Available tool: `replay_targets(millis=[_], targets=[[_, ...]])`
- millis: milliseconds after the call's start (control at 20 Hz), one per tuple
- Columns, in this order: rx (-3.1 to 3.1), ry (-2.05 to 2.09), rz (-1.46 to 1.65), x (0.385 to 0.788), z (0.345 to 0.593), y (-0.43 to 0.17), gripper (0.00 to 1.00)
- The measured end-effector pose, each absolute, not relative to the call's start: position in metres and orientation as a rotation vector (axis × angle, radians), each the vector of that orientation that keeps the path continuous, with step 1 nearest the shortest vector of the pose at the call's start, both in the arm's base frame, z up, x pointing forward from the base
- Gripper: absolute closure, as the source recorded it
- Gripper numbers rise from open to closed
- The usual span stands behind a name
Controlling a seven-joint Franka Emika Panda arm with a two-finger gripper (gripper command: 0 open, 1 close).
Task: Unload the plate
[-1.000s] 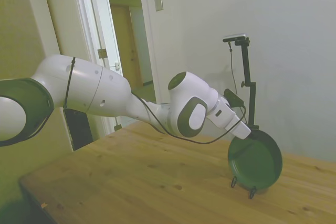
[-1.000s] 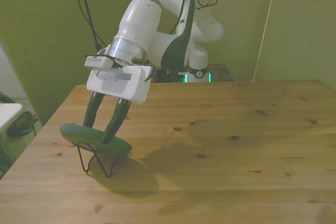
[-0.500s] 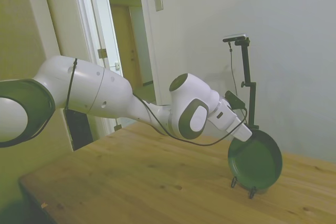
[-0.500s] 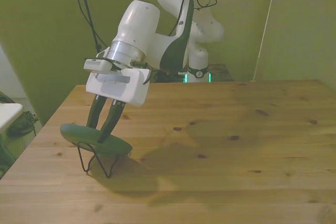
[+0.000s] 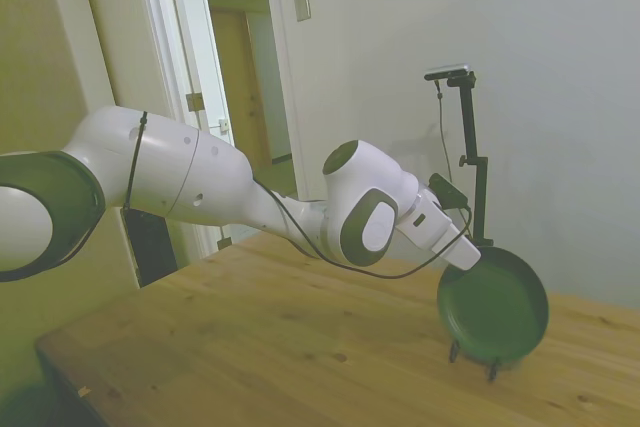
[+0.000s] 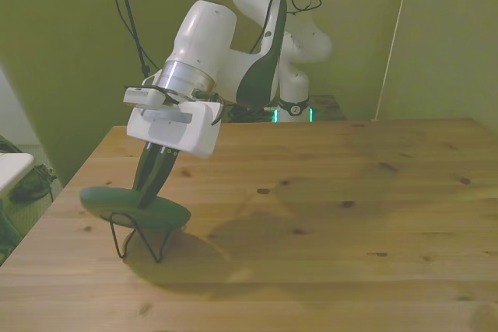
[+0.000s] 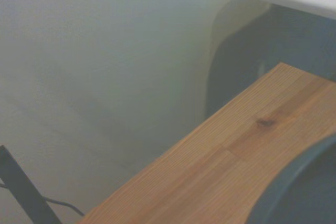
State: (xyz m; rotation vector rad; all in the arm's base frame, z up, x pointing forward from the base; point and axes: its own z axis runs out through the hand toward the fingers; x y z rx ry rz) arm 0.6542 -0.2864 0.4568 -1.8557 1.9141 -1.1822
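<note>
The dark green plate [image 5: 493, 305] stands on edge in a thin black wire stand [image 5: 470, 357] near the table's end. In the front view the plate [image 6: 132, 209] shows edge-on at the front view's left, with the wire stand [image 6: 140, 240] under it. My gripper [image 6: 149, 194] comes down onto the plate's upper rim, and its two dark fingers are pressed together on that rim. The side view shows the gripper [image 5: 472, 259] touching the plate's top left edge. In the wrist view a blurred arc of the plate [image 7: 302, 192] fills one corner.
The wooden table [image 6: 327, 215] stretches toward the front view's right. Its side edge runs close beside the plate and stand. A white surface [image 6: 12, 165] lies beyond that edge. Behind the table in the side view are a wall and an open doorway [image 5: 245, 77].
The fingers, spread either side of the rim before, have closed on it. Plate and stand have shifted a little toward the table's end.
</note>
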Motion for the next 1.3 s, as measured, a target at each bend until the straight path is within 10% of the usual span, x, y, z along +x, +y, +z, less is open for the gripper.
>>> replay_targets(millis=[650, 1300], targets=[[-1.828, 1.889, -1.220, 0.650, 0.483, -0.285, 1.00], [-1.950, 1.762, -1.163, 0.632, 0.610, -0.177, 1.00]])
